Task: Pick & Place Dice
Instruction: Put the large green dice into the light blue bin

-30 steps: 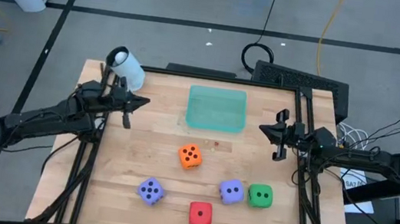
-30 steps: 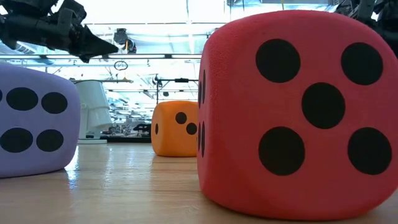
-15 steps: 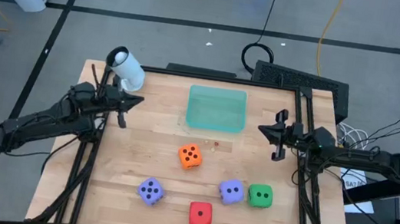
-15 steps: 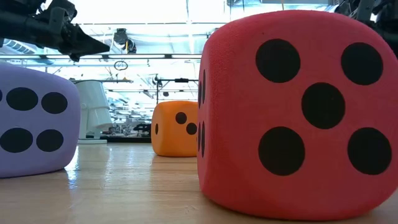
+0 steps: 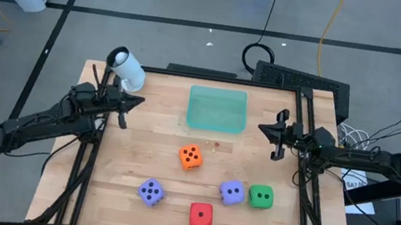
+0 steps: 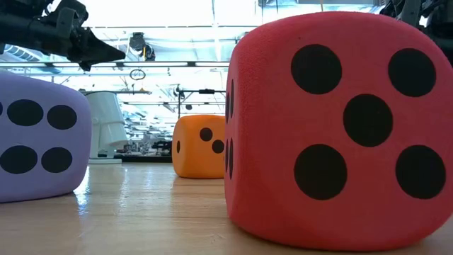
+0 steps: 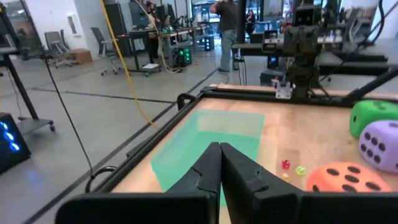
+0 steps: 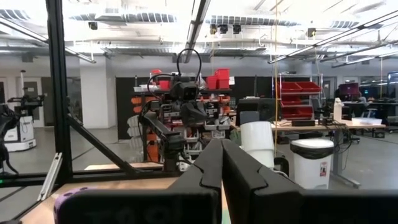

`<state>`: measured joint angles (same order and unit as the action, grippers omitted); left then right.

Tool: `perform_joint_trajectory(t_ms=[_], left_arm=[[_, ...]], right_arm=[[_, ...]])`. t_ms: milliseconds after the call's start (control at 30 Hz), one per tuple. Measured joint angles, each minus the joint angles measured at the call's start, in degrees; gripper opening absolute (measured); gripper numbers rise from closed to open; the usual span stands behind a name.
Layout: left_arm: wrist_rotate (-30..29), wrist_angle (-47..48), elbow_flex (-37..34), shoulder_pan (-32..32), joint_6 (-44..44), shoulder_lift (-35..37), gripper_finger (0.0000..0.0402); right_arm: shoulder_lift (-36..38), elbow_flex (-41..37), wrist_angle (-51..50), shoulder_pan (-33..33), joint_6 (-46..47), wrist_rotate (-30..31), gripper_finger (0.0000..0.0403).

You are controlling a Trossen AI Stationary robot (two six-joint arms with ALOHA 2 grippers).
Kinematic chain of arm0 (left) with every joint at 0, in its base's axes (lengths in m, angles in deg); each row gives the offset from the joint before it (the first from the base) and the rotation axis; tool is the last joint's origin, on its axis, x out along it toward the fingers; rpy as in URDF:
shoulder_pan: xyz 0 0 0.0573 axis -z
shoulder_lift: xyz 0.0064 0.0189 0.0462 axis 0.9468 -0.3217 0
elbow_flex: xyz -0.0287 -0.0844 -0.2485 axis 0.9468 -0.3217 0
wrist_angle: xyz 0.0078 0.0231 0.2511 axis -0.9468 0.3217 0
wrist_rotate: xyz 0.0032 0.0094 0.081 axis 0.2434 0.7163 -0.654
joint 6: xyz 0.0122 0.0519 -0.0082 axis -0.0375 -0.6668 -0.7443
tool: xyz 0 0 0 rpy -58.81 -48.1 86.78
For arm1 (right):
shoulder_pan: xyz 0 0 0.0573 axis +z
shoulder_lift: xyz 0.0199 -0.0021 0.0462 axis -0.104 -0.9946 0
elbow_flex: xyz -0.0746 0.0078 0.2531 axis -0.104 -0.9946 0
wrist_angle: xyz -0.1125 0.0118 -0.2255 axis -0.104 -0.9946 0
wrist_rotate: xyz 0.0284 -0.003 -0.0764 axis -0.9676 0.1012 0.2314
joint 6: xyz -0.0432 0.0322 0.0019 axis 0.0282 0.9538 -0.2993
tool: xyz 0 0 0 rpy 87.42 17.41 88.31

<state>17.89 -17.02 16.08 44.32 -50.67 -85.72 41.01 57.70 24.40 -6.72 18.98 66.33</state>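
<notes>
Orange die (image 5: pixel 190 156) at an angle, red die (image 5: pixel 201 214) upright

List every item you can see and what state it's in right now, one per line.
Left gripper: shut, empty, at the table's left edge.
Right gripper: shut, empty, at the right edge.
Teal tray: empty.
Orange die: on the table, loose.
Red die: loose.
Green die: beside a purple die.
Other purple die: loose.

I'm in a robotics lab/workshop w/ open industrial ceiling & strip lights (image 8: pixel 205 18), racks of red parts bins (image 8: pixel 298 87), workbenches w/ electronics (image 7: pixel 180 53), office chairs (image 7: pixel 99 40), a bin (image 8: pixel 311 158), cables on grey floor (image 5: pixel 262 55).
</notes>
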Motion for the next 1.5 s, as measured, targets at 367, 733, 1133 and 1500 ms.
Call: perform_joint_trajectory(t_ms=[367, 733, 1133, 1500], left_arm=[[-0.02, -1.25, 0.00, 0.02, 0.82, 0.00, 0.0019], [-0.13, -1.67, 0.00, 0.03, 0.82, 0.00, 0.0019], [-0.15, -0.34, 0.00, 0.04, -0.36, -0.04, 0.0019], [-0.13, -0.42, 0.00, 0.04, -0.19, -0.26, 0.0019]], right_arm=[[-2.06, 0.00, -0.02, 0.02, -1.86, 0.02, 0.0000], [-10.51, 11.35, -10.25, 8.98, -9.05, 11.68, 0.0000], [-20.44, 30.42, -34.25, 24.38, -14.92, 35.13, 0.0000], [-32.62, 66.64, -90.71, 31.23, 8.84, 43.02, 0.0021]])
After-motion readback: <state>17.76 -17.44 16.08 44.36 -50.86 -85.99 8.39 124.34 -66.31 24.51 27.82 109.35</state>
